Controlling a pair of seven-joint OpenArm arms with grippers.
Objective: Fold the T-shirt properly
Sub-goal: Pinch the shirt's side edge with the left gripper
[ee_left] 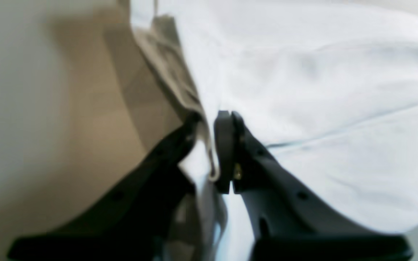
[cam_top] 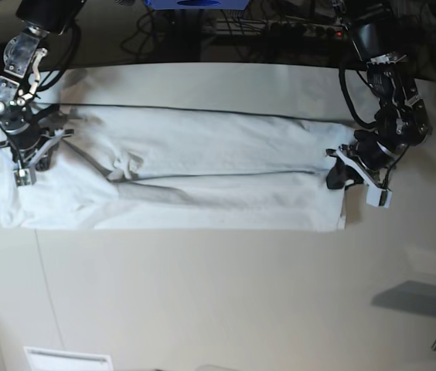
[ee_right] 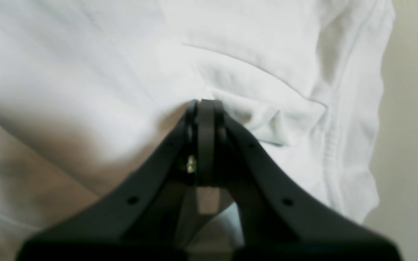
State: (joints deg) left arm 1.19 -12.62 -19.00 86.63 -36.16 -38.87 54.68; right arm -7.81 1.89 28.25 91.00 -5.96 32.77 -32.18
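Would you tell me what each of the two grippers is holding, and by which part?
Both hold the T-shirt: the left gripper pinches a hemmed edge at one end; the right gripper is shut on a fold of cloth at the other end.

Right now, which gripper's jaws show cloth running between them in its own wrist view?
The left gripper: a T-shirt edge runs between its jaws. The right gripper shows its jaws pressed flush.

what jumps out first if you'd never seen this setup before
The long white T-shirt stretched as a folded band across the pale table dominates the base view. At each end a black gripper pinches it: the left gripper clamps an edge at that view's right end, and the right gripper is shut on cloth at the left end.
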